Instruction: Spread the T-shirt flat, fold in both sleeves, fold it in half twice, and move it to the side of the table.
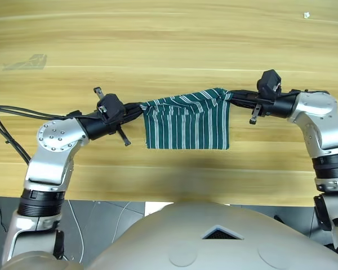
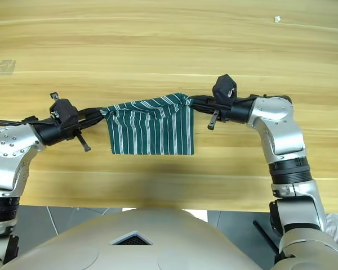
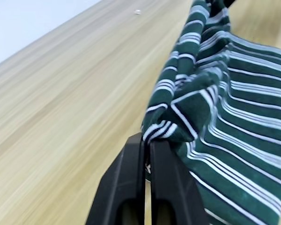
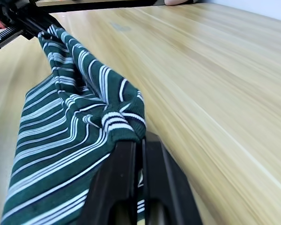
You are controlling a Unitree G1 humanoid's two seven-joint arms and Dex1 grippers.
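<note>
A: Where's the T-shirt [image 1: 186,121] rn?

B: Hanging btwn the two arms, over the near-middle of the table [image 1: 158,34]. Looks lifted off the wood, since its shadow [image 1: 186,163] falls nearer than the cloth. Green w/ white stripes, a small rectangle, so prob. folded already.

A: Grips?

B: Left gripper [image 3: 146,140] has its fingers pressed together on a bunched top-left corner. Right gripper [image 4: 141,140] is pinching the top-right corner the same way. The rest hangs free below the top edge.

A: Risks from here?

B: Main one is that each pinch holds only a little wad of fabric. If the arms pull apart too hard, a corner could pop out and the whole thing would drop and unfold. If they come closer, the top edge goes slack and the layers may slide apart.

A: And the set-down?

B: If one side lands first, the lower edge could tuck under and wrinkle. Put down too near the near edge, it could hang over and slip off. Going sideways fast, the loose part may swing and open up.
</note>
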